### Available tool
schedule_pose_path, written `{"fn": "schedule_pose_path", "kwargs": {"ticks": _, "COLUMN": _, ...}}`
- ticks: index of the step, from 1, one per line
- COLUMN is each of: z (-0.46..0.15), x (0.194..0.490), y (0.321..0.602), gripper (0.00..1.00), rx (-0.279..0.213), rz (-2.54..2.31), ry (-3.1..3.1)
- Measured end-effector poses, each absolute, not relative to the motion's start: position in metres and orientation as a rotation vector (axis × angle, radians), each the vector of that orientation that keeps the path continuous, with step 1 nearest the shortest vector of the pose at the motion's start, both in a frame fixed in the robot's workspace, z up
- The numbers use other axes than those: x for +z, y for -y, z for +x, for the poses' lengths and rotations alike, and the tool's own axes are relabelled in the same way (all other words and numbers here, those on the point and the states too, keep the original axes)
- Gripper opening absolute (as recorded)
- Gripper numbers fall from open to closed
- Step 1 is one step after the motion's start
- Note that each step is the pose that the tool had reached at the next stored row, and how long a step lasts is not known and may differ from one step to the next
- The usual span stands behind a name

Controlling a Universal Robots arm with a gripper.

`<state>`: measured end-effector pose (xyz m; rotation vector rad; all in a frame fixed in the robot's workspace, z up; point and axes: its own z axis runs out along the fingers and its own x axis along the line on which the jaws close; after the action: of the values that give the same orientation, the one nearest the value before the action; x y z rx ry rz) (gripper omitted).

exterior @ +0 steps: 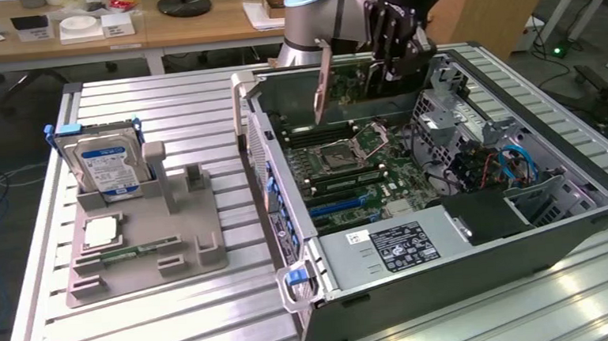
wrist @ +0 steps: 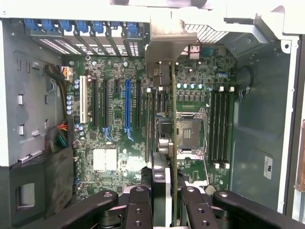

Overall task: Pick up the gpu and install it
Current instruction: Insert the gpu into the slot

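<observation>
Above the open computer case [exterior: 586, 201], at upper centre of the exterior frame, the gpu [exterior: 357, 84] was held on edge, clear of the motherboard [wrist: 114, 124]. The claw [wrist: 164, 191] was closed narrowly on the card. Misalignment with the blue slot [wrist: 127, 109] was judged likely to jam the bracket or strike board components. The arm [exterior: 316, 11] was pointed downward into the case.
</observation>
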<state>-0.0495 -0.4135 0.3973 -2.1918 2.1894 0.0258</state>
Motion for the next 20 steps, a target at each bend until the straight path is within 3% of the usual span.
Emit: {"fn": "schedule_pose_path", "kwargs": {"ticks": 20, "z": -0.0496, "x": 0.3872, "y": 0.4137, "gripper": 0.28, "rx": 0.021, "rz": -2.19, "ry": -2.187}}
